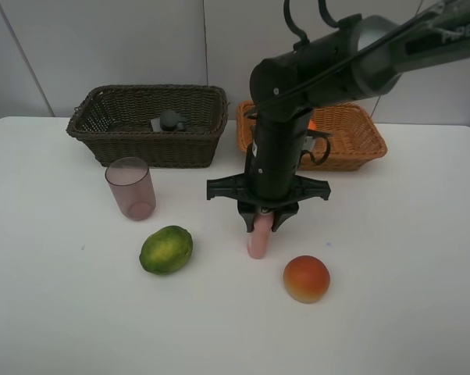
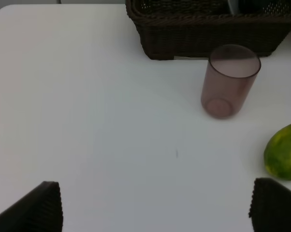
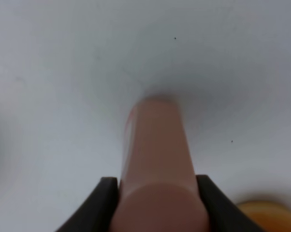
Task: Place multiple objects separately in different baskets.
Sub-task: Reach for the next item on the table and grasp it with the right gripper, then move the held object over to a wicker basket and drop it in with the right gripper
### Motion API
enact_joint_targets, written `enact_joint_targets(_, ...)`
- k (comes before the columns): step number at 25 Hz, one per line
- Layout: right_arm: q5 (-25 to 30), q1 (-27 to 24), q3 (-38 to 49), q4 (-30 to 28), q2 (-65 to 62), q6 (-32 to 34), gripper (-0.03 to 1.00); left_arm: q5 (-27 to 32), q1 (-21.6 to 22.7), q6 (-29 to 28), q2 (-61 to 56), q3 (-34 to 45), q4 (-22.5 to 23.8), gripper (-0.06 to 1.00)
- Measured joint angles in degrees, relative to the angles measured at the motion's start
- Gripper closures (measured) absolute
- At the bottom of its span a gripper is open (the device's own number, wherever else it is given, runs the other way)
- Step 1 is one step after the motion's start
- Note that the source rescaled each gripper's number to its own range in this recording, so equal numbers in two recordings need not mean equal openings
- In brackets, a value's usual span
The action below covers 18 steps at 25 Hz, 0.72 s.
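My right gripper (image 1: pixel 264 221) points straight down at the table's middle, shut on the slim pink bottle (image 1: pixel 258 242). The bottle stands upright with its base at the table. In the right wrist view the fingers (image 3: pixel 106 200) clamp the bottle's top (image 3: pixel 157 154). The pink cup (image 1: pixel 130 187) stands upright in front of the dark brown basket (image 1: pixel 102 131), which holds a dark bottle (image 1: pixel 169 121). The green fruit (image 1: pixel 166 249) lies left of the bottle, the red-orange fruit (image 1: pixel 306 278) right of it. My left gripper (image 2: pixel 157 208) is open and empty, short of the cup (image 2: pixel 229 80).
The light orange-tan basket (image 1: pixel 364 144) stands at the back right, partly hidden by my right arm; a bit of orange (image 1: pixel 313 125) shows inside. The dark basket's wall (image 2: pixel 184 41) and the green fruit (image 2: pixel 283 151) show in the left wrist view. A wall stands behind the table.
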Motion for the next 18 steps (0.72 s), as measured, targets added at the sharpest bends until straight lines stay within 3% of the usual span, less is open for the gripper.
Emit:
enact_joint_targets(9, 1.62, 0.00, -0.76, 0.00, 0.00, -1.96, 0.97, 0.00, 0.00, 0.00, 0.00, 0.00, 0.00, -0.06)
enact_joint_targets(13, 6.61, 0.00, -6.68, 0.27, -1.23, -12.66, 0.97, 0.00, 0.00, 0.00, 0.00, 0.00, 0.00, -0.06)
enact_joint_targets(18, 14.44, -0.06, -21.40, 0.14, -1.14, -22.84, 0.97, 0.00, 0.00, 0.00, 0.00, 0.00, 0.00, -0.06)
